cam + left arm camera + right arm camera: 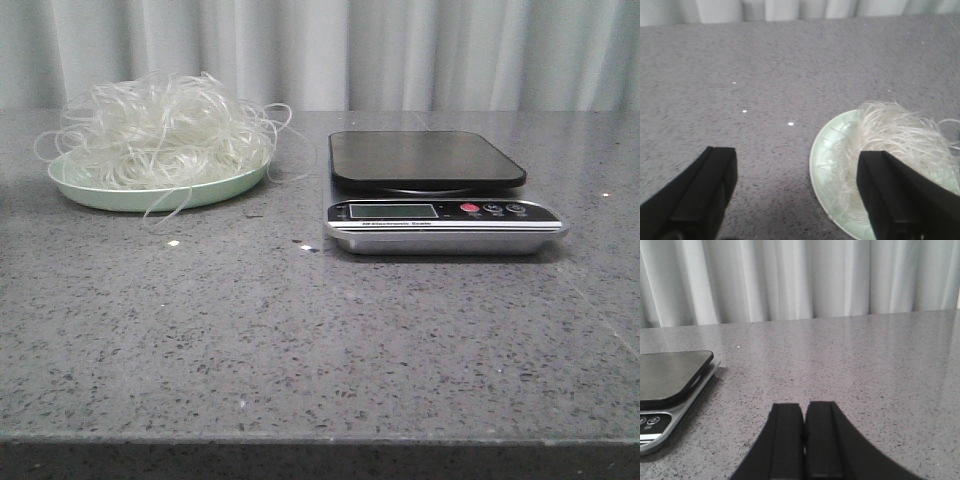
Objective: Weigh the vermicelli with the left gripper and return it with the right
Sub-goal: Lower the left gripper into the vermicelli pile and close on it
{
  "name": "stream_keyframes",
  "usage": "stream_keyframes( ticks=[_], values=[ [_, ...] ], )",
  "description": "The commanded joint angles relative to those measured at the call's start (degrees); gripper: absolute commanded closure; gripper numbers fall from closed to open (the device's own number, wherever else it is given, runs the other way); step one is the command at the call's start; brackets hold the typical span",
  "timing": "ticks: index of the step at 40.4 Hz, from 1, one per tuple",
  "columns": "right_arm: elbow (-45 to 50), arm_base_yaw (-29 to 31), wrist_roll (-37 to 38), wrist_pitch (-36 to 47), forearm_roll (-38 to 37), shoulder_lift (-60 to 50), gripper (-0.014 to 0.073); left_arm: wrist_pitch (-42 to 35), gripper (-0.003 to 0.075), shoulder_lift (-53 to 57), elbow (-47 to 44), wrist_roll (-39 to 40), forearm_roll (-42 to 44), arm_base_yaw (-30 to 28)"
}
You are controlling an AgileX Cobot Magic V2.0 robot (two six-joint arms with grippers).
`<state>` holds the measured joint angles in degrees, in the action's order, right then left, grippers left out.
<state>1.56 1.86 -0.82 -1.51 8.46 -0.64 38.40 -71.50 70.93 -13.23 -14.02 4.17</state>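
Observation:
The vermicelli, a fluffy tangle of thin whitish strands, lies on a pale green plate at the back left of the table. A kitchen scale with a bare black platform stands to its right. In the left wrist view my left gripper is open wide above the table, one finger over the plate and the vermicelli, the other over bare table. In the right wrist view my right gripper is shut and empty, to the right of the scale. Neither gripper shows in the front view.
The grey speckled table runs to a front edge near the bottom of the front view. A pale curtain hangs behind it. A few loose strands trail off the plate onto the table.

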Motion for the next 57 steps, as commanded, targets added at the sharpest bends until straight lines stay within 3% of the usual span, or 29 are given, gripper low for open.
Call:
stream_keyframes(
  ticks=[1, 7, 15, 25, 43, 49, 57],
  values=[
    [-0.4, 0.4, -0.1, 5.1, 0.0, -0.9, 0.0443, 1.2, 0.0130, -2.2, 6.9, -7.1, -9.0, 0.1],
    [-0.4, 0.4, -0.1, 5.1, 0.0, -0.9, 0.0443, 6.4, 0.0130, -7.2, 11.8, -16.7, -18.6, 0.8],
    [-0.4, 0.4, -0.1, 5.1, 0.0, -0.9, 0.0443, 10.8, 0.0130, -13.5, 13.3, -23.0, -18.4, 4.9],
    [-0.4, 0.4, -0.1, 5.1, 0.0, -0.9, 0.0443, 11.9, 0.0130, -20.8, 13.3, -23.2, -14.0, 9.3],
    [-0.4, 0.4, -0.1, 4.9, 0.0, -0.9, 0.0443, 5.3, 0.0139, -28.9, 13.3, -23.2, -10.5, 9.6],
    [-0.4, 0.4, -0.1, 4.8, 0.0, -0.9, 0.0443, 6.1, 0.0229, -30.0, 13.3, -23.2, -10.6, 9.6],
    [-0.4, 0.4, -0.1, 4.7, 0.0, -0.9, 0.0443, 6.7, 0.0521, -30.1, 13.3, -23.2, -10.6, 9.6]
  ],
)
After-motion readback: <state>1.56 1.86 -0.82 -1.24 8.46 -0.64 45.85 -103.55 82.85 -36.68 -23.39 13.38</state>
